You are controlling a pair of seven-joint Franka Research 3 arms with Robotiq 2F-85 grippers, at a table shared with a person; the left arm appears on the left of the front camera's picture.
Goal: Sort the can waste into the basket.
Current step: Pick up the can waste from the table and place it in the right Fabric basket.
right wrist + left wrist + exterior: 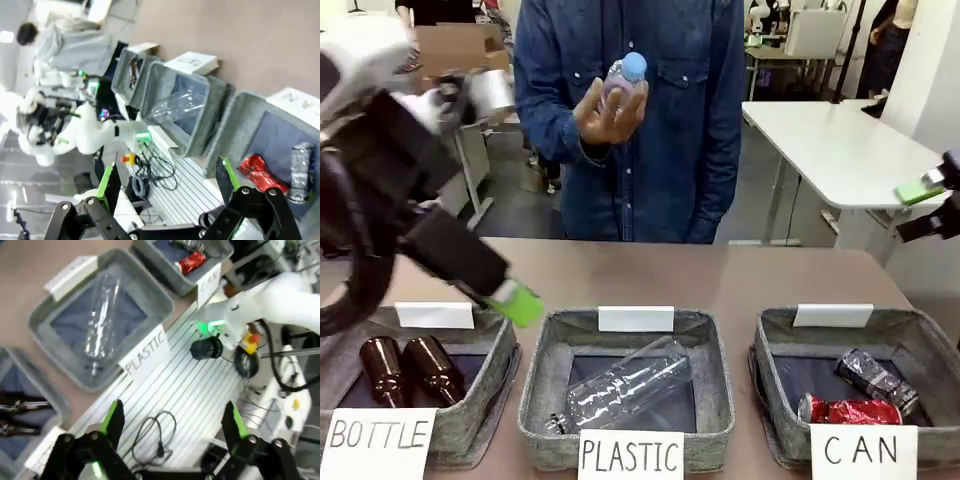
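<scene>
Both crushed cans lie in the grey CAN basket [776, 335] at the front right: the dark patterned can [875, 378] behind the red can [850, 410]. The right wrist view also shows the red can [262, 172] and the dark can [302, 165] on that basket's dark bottom [272, 137]. My left gripper [517, 302] hangs above the BOTTLE basket's far right corner, and its fingers [114, 419] stand open with nothing between them. My right gripper [923, 190] is raised at the far right edge, well above the CAN basket. It is open [167, 181] and empty.
A person stands at the far side holding up a clear plastic bottle with a blue cap [625, 82]. The PLASTIC basket [542, 385] in the middle holds one clear bottle [620, 385]. The BOTTLE basket [492, 385] at the left holds two brown glass bottles [410, 370].
</scene>
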